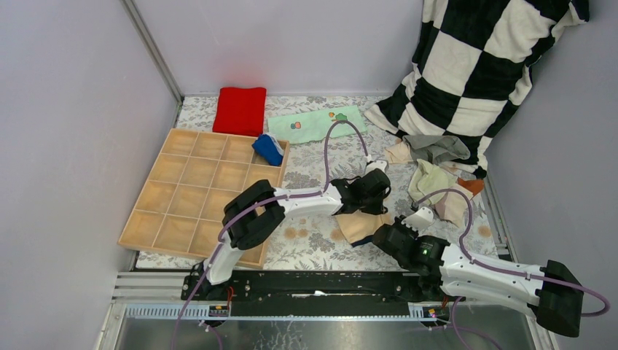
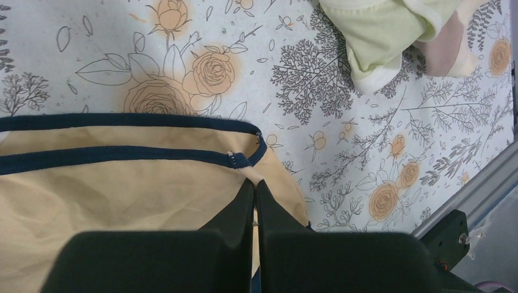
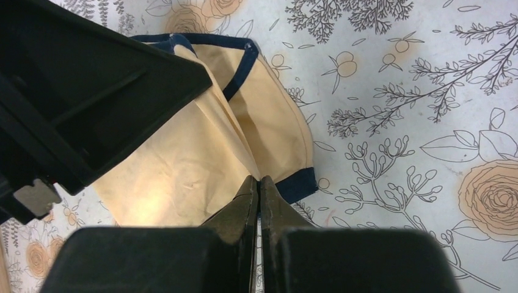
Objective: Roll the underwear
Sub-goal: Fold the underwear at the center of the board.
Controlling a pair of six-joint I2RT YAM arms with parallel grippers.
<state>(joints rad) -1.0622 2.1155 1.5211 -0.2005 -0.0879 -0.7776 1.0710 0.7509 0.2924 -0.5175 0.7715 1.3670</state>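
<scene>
Underwear (tan, dark trim) lies flat: left gripper clamps waistband, right gripper clamps hem.

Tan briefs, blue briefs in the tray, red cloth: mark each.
tan briefs [image 2: 122, 189]: left wrist view, middle of fabric panel.
blue briefs [image 1: 267, 150]: top external view, middle of bundle.
red cloth [image 1: 239, 109]: top external view, centre.

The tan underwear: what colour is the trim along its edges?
Dark navy trim on the underwear; clearest in the left wrist view.
</scene>
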